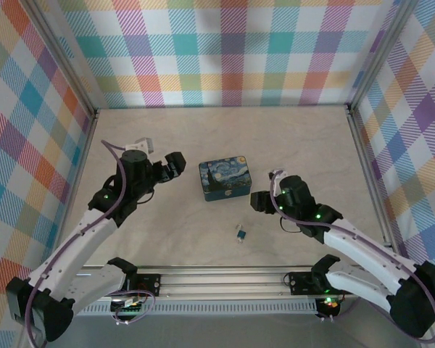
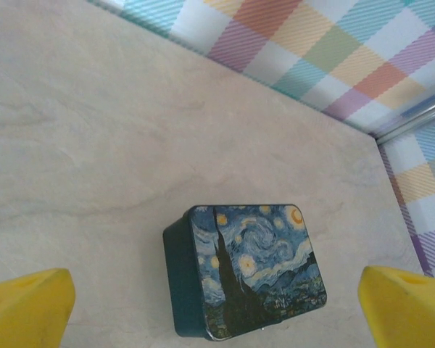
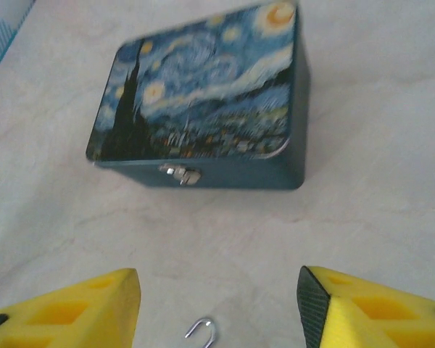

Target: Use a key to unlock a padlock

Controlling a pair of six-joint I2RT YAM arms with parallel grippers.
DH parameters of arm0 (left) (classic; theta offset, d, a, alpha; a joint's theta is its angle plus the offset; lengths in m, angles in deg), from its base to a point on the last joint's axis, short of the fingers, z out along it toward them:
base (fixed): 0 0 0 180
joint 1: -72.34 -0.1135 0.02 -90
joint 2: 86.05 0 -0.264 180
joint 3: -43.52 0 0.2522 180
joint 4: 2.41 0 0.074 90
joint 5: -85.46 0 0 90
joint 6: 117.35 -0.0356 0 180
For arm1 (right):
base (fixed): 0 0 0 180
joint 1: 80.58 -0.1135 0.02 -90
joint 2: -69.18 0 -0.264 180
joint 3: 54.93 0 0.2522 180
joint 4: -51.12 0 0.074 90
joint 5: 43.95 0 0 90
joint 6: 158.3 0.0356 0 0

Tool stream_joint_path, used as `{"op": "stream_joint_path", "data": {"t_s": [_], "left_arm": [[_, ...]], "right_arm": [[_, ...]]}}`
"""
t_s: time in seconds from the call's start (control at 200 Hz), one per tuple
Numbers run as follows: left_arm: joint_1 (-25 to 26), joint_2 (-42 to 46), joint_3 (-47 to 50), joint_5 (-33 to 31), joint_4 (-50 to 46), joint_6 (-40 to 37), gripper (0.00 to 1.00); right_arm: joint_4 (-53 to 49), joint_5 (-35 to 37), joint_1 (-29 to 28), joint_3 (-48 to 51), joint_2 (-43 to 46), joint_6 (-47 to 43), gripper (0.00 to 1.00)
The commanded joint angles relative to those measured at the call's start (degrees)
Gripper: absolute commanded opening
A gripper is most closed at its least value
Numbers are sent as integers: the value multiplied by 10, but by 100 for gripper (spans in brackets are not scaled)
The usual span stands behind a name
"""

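Right end effector (image 3: pixel 217 290) open, empty; padlock (image 3: pixel 203 332) on worktop (image 3: pixel 377 181) well below its jaws. Left end effector (image 1: pixel 175 163) open too. Likely next step: draw both arms back.

Both arms reach forward from their bases and bend inward toward each other. The left end effector (image 1: pixel 172 165) points right, its fingers (image 2: pixel 29 308) spread wide, gripping nothing. The right end effector (image 1: pixel 262 201) points left, its fingers (image 3: pixel 72 308) apart, gripping nothing.

blue padlock (image 1: pixel 241 233); starry dark-blue tin (image 1: pixel 226 179)
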Motion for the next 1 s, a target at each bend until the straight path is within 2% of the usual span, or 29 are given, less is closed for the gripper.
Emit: {"op": "stream_joint_path", "data": {"t_s": [0.0,0.2,0.33,0.645,0.8,1.0], "left_arm": [[-7,32,18,-38,1,-25,100],[-7,81,24,-99,-20,-74,100],[-8,108,31,-145,-31,-90,100],[-9,155,83,-248,0,-113,100],[-10,170,126,-294,61,-139,100],[-10,150,142,-298,89,-158,100]], "right_arm": [[-2,51,16,-11,34,-52,68],[29,78,51,23,117,-95,86],[58,120,71,60,168,-116,100],[161,193,130,155,232,-189,100],[237,196,172,198,202,-227,100],[339,145,238,231,112,-229,100]]}}
